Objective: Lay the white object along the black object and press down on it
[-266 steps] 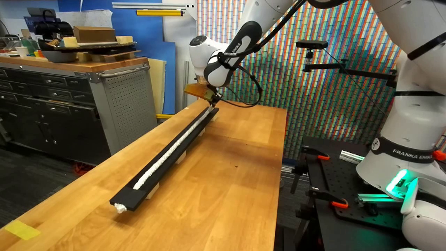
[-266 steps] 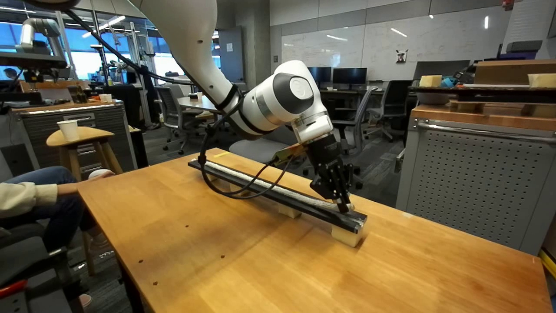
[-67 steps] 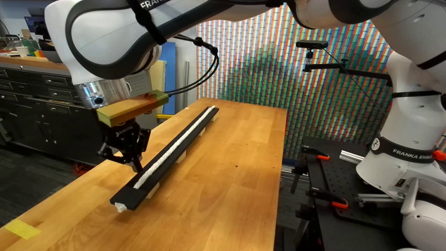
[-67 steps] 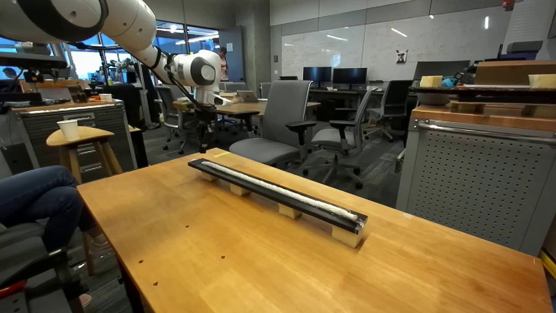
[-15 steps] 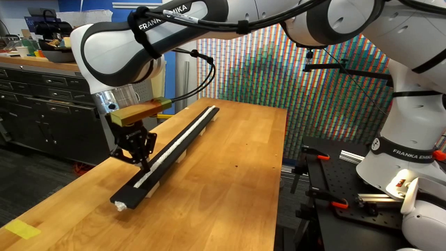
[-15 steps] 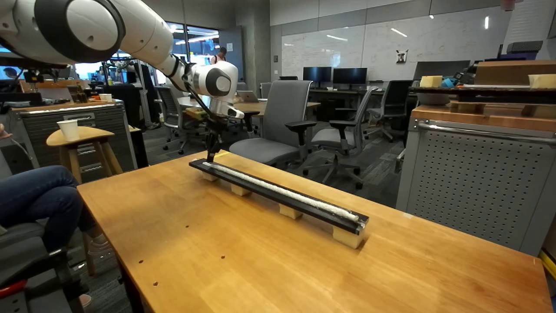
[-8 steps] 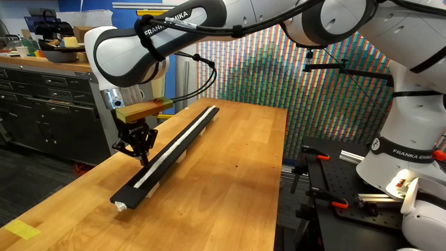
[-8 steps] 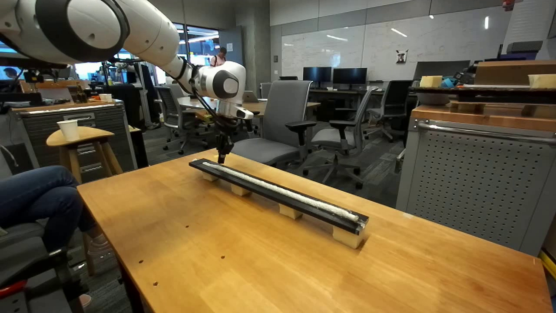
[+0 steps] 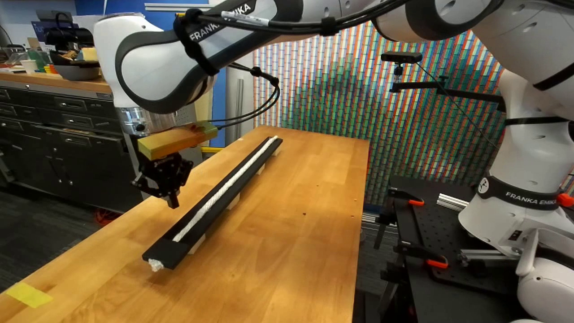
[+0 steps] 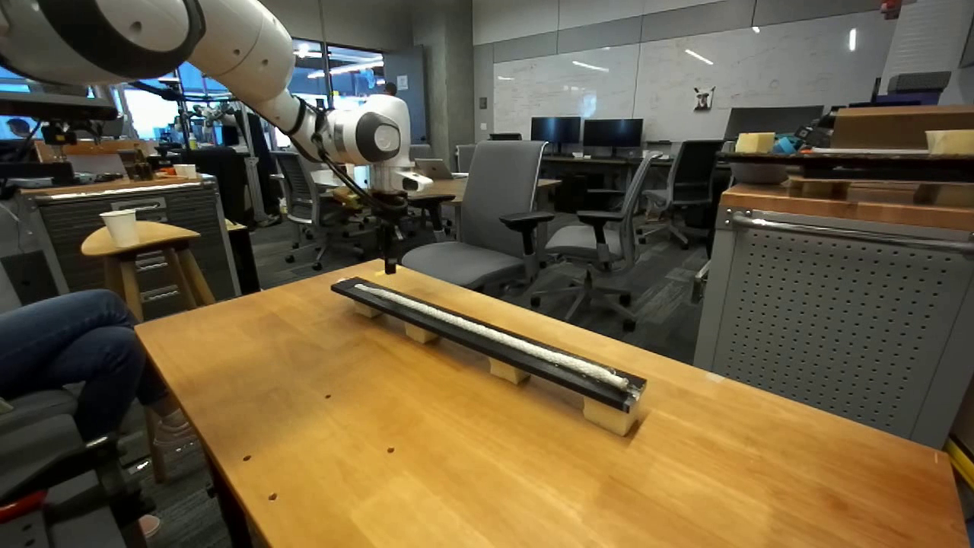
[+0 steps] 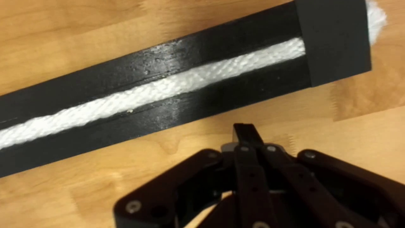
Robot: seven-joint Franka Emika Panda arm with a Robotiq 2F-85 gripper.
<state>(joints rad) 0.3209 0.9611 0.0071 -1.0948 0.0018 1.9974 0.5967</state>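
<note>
The white object, a braided cord, lies lengthwise in the groove of the black object, a long narrow rail. In both exterior views the cord runs nearly the whole rail. A dark band covers it at one end, where a frayed white tuft sticks out. My gripper is shut with nothing between its fingers. It hangs beside the rail near the banded end, apart from both objects, over bare wood in the wrist view. In an exterior view the gripper shows raised above the tabletop.
Several small wooden blocks prop the rail up off the wooden table. Yellow tape marks a table corner. Close to that end of the table stands a grey chair. A seated person's leg shows by the table edge.
Much earlier my gripper was at the rail's far end; since then it has come to the banded end. Over the last second it has lifted off the cord and shifted sideways. The cord stays put.
</note>
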